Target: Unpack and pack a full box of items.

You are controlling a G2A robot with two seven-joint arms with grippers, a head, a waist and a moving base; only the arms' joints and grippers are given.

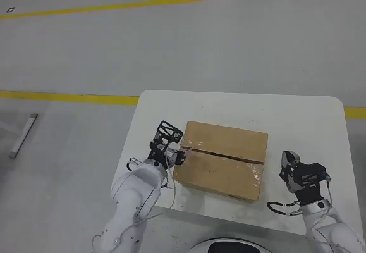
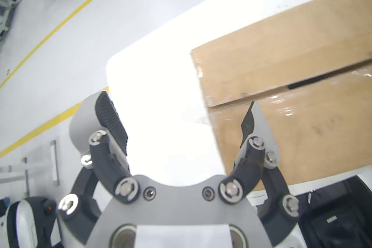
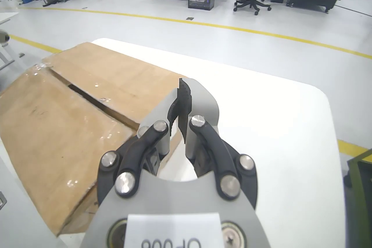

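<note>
Closest to the lens, the left gripper (image 2: 178, 103) has its fingers spread wide and holds nothing. One finger (image 2: 255, 122) sits at the box's short left edge by the end of the seam, and the other hangs over bare tabletop beside it. Whether that finger touches the cardboard cannot be told.

The white tabletop (image 1: 296, 120) has rounded corners. It offers a broad bare band beyond the box and more open room to the right. The strip on the left is narrower.

The brown cardboard box (image 1: 220, 159) lies flat, slightly skewed to the tabletop's edges. Its near long edge is close to the robot's side. Its flaps are down, with glossy tape along a lengthwise seam that gapes dark partway.

The right gripper (image 3: 182, 98) hovers over bare tabletop near the box's right edge, apart from it. Its fingers are pressed together on nothing.
</note>
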